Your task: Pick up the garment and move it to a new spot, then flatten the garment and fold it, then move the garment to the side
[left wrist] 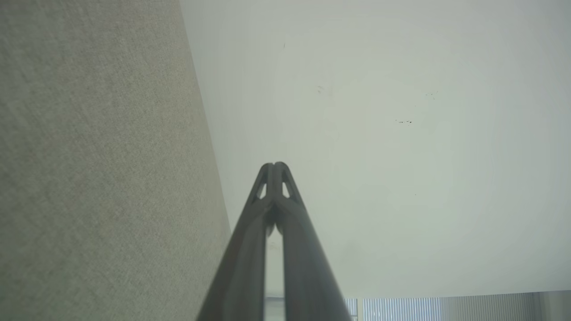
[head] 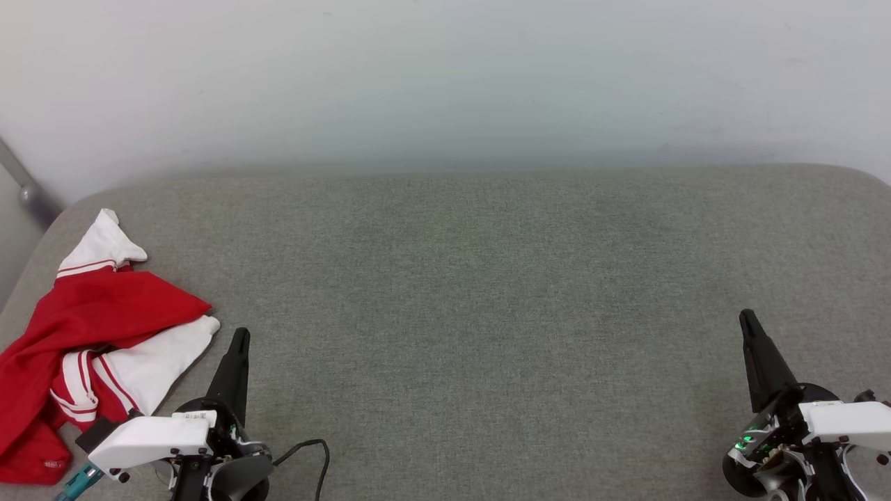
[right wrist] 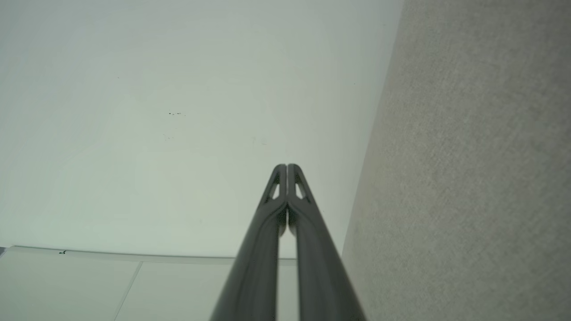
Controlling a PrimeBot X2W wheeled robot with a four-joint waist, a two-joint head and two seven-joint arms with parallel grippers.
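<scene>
Fabric of a plain grey weave covers the wide bench (head: 487, 278), which runs back to a pale wall (head: 445, 83). The garment (head: 90, 327), red with white sleeves and striped trim, lies crumpled at the bench's near left corner. Just right of it the left fingers (head: 233, 376) point toward the wall, clenched together with nothing between them. The right fingers (head: 762, 362), at the near right, are pressed together the same way. A grey rail (head: 21, 184) slants down at the far left.
</scene>
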